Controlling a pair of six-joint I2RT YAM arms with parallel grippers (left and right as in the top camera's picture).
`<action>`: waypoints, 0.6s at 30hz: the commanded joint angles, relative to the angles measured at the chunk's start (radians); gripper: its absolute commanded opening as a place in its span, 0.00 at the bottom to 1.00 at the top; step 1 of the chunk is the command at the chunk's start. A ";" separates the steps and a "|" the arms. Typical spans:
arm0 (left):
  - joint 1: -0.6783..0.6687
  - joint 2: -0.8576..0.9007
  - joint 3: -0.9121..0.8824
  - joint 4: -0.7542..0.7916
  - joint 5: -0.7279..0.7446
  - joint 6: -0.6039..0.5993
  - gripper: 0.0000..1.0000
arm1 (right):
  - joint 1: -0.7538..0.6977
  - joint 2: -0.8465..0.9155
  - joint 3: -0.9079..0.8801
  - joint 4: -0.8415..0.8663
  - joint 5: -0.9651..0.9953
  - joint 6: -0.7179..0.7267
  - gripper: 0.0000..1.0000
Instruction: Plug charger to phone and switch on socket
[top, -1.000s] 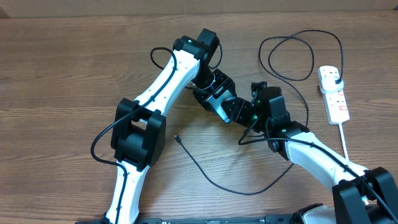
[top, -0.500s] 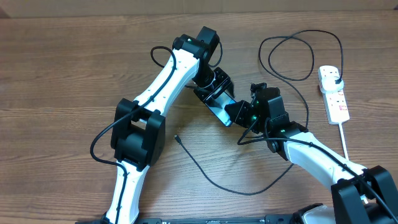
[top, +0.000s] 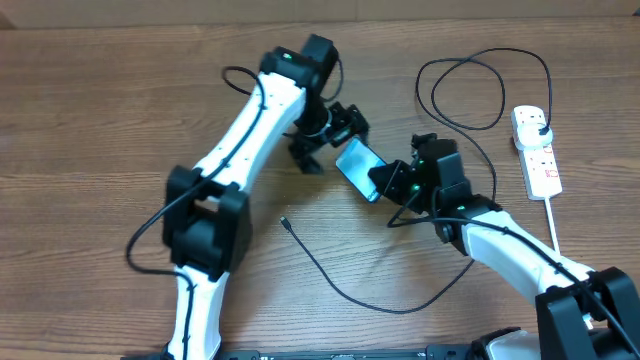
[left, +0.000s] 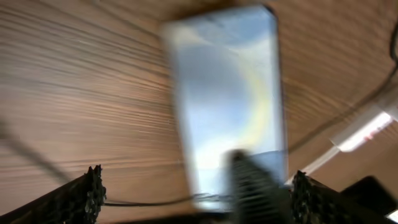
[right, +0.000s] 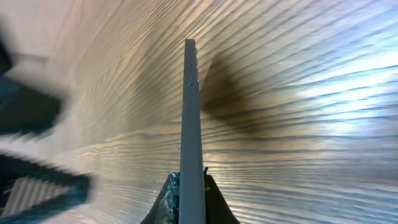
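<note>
Up and to the left goes the left arm since the earlier frame, and its claw is off the phone – fingers spread wide, released, holding nothing. Its wrist view is blurred, but the phone shows below it, pale screen up, between the two parted fingertips.

At the frame's middle the phone is tilted off the bench, gripped at its lower right end by the right claw. That claw is clenched on it; its wrist view shows the phone edge-on, pinched between the two fingers.

A thin black charger cable curves across the lower middle of the bench, its small tip lying free, well apart from the phone. The cable also loops at upper right – its black plug sits in the white power strip near the right edge. The strip's thick white cord runs down from it.
</note>
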 joint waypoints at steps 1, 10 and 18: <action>0.015 -0.121 0.005 -0.042 -0.274 0.088 1.00 | -0.063 -0.085 0.023 0.009 -0.123 0.018 0.04; 0.015 -0.306 -0.223 0.043 -0.351 0.096 1.00 | -0.144 -0.268 0.023 -0.136 -0.198 0.027 0.04; 0.015 -0.634 -0.693 0.394 -0.315 0.126 1.00 | -0.131 -0.367 0.023 -0.238 -0.241 -0.002 0.04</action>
